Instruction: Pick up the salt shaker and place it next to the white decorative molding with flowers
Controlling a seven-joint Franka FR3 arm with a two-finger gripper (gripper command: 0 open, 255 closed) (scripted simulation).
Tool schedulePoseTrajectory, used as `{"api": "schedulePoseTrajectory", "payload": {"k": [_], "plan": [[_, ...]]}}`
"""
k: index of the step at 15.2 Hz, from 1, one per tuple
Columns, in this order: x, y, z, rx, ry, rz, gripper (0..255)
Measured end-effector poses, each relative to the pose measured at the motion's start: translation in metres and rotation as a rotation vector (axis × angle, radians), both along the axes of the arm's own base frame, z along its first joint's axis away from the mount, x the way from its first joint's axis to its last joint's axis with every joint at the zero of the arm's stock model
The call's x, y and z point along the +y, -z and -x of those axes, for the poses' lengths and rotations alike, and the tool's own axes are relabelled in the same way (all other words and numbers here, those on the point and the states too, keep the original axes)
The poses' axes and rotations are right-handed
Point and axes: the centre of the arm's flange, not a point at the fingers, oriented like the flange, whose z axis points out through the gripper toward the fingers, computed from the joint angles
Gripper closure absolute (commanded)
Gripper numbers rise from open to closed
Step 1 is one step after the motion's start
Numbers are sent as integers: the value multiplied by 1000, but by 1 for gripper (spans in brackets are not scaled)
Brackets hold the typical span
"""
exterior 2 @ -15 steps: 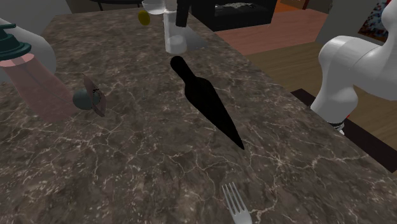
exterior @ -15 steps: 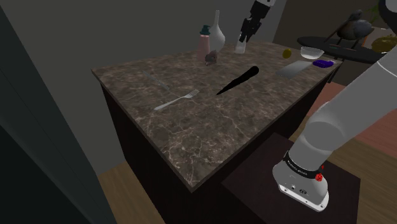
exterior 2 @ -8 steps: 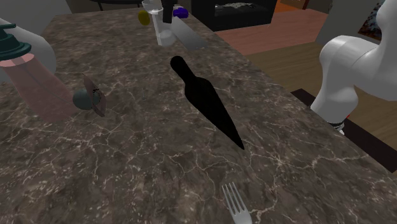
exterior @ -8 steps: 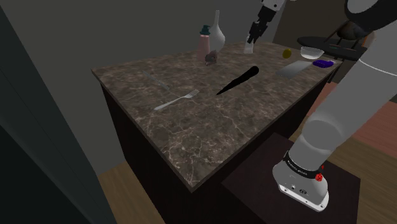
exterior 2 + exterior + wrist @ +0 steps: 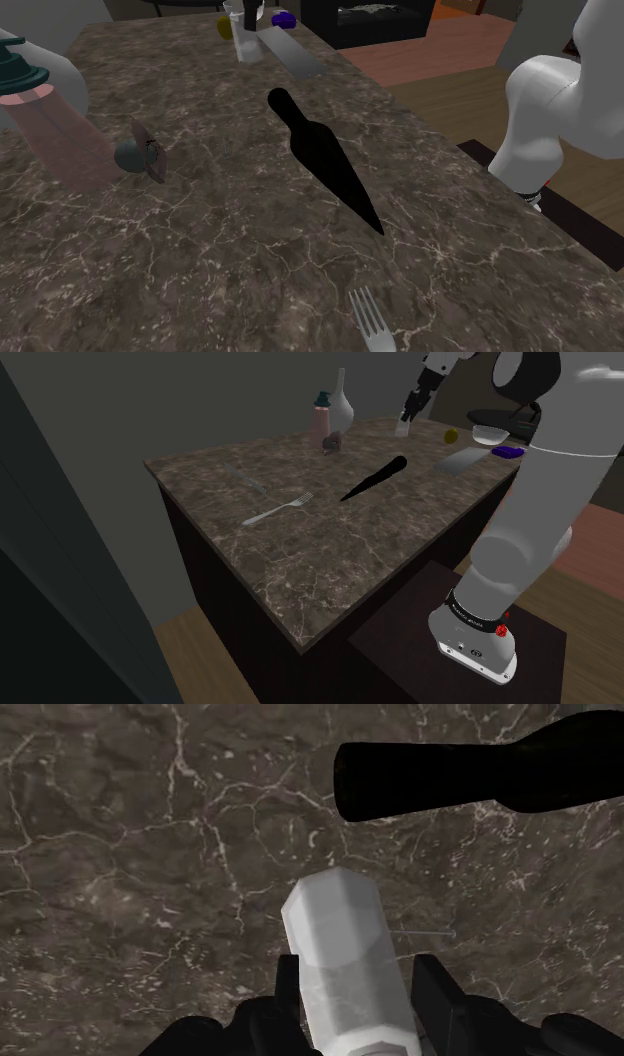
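Dark brown veined stone counter is filling the middle of the shoulder view. The black gripper is hanging over its far end, clenched on the pale salt shaker, which is sticking out below the fingers. A pale flat slab is lying toward the view's right of it, with a yellow blob, a bowl and a purple piece near. A pink bottle, a white vase and a fork are sitting further left

Second exterior view: the shaker is hanging from the gripper at the top edge, just beside the slab; whether it is touching the counter cannot be told. A black tapered object is lying mid-counter, well apart

Wrist view: both fingers are pressing the shaker's sides, with the gripper grasping it firmly. The counter and the black object are showing beyond it
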Motion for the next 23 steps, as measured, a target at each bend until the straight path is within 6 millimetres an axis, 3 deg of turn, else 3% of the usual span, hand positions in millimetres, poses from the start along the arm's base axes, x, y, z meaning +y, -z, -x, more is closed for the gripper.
{"api": "schedulePoseTrajectory", "payload": {"k": [8,10,12,23], "plan": [[-109,11,0,0,-2,2,255],[-134,22,3,1,-1,1,255],[-141,33,3,0,-2,0,255],[-143,92,3,-1,-3,0,255]]}}
